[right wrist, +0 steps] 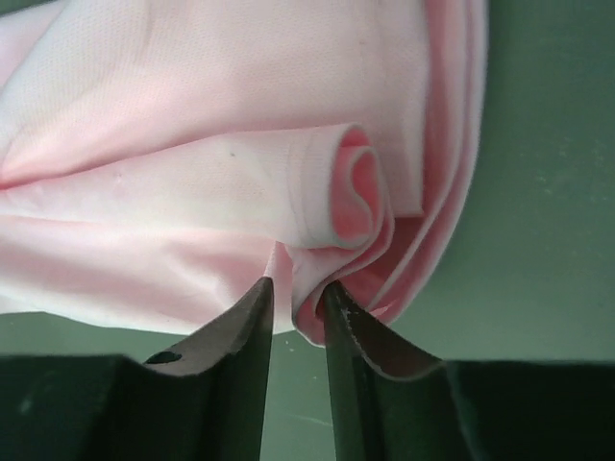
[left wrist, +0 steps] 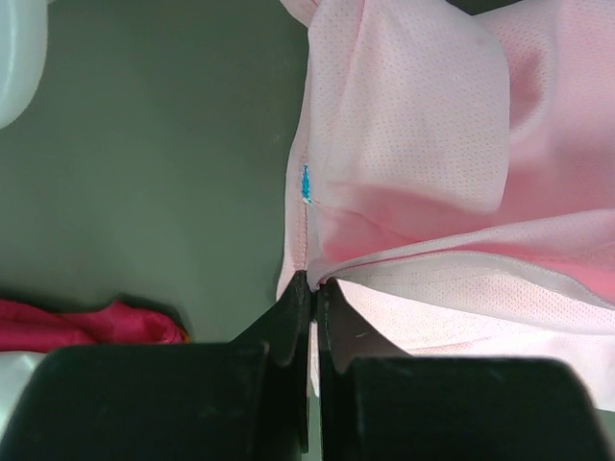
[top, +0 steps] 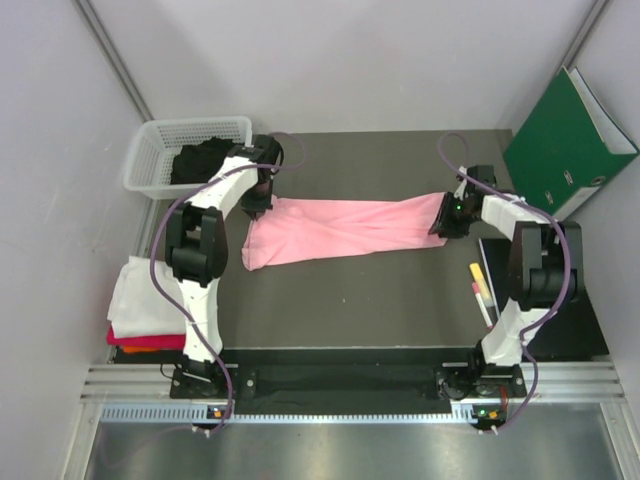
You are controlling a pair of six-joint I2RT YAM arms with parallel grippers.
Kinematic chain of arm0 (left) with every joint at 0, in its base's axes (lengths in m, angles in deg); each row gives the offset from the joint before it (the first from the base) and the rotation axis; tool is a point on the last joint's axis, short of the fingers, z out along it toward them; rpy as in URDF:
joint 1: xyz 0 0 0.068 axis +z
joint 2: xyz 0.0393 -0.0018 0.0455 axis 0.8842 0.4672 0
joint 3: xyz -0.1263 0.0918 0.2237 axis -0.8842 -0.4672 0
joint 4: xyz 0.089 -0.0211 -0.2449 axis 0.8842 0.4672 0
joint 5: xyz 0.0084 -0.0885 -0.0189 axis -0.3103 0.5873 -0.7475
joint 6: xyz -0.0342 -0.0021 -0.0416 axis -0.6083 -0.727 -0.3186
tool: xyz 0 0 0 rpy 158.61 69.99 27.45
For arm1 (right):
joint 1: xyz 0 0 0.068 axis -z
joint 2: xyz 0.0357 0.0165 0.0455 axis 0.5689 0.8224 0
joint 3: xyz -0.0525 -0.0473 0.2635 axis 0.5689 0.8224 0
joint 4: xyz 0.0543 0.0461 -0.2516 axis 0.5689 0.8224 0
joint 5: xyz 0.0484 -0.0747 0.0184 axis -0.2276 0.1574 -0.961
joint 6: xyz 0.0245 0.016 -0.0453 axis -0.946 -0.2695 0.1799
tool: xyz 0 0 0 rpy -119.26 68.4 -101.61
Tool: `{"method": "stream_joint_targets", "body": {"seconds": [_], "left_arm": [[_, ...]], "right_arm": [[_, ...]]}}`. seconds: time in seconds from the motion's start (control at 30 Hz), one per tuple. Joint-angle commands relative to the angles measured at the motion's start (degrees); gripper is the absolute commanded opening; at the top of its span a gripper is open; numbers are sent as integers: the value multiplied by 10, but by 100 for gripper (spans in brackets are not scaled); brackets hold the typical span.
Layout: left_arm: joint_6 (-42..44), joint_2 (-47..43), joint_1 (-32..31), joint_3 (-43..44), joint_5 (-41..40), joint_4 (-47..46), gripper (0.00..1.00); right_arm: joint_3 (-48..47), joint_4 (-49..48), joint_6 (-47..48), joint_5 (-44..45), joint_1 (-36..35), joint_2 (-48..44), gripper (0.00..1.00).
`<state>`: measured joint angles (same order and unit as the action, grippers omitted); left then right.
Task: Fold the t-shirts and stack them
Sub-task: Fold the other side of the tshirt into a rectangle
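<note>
A light pink t-shirt (top: 340, 228) lies stretched in a long band across the table between both arms. My left gripper (top: 258, 208) is shut on the shirt's left edge; the left wrist view shows its jaws (left wrist: 315, 280) pinched on a hem of the pink cloth (left wrist: 432, 144). My right gripper (top: 442, 222) is at the shirt's right end. In the right wrist view it (right wrist: 298, 288) stands narrowly open, with a rolled fold of the pink cloth (right wrist: 192, 144) between the tips, touching the right finger. A white shirt (top: 140, 290) lies on a magenta-red one (top: 150, 341) at the left.
A white mesh basket (top: 150, 150) at the back left holds a black garment (top: 195, 160). A green binder (top: 565, 140) leans at the back right. A yellow marker (top: 480, 280) and a pink marker (top: 482, 300) lie by the right arm. Grey walls close in both sides.
</note>
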<state>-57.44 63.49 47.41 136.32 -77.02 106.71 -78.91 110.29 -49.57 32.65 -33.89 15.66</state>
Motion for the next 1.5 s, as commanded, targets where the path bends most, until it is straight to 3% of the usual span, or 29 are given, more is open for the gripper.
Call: {"method": "stream_joint_targets", "body": {"seconds": [0.0,0.03,0.07,0.77,1.03,1.3,1.47], "left_arm": [[7,1,4,21,0,8,0],[7,3,4,21,-1,8,0],[7,3,4,21,-1,8,0],[-2,16,10,42,-11,30,0],[-4,18,10,47,-22,41,0],[-8,33,13,68,-35,63,0],[-7,39,16,81,-30,76,0]], "right_arm": [[-19,-44,-4,5,-29,15,19],[-21,-43,-1,4,-29,15,3],[-22,-42,2,4,-30,13,0],[44,152,58,75,-22,-164,0],[76,206,32,144,-12,-147,0],[74,237,45,204,63,-120,0],[101,234,44,179,70,-88,0]]}}
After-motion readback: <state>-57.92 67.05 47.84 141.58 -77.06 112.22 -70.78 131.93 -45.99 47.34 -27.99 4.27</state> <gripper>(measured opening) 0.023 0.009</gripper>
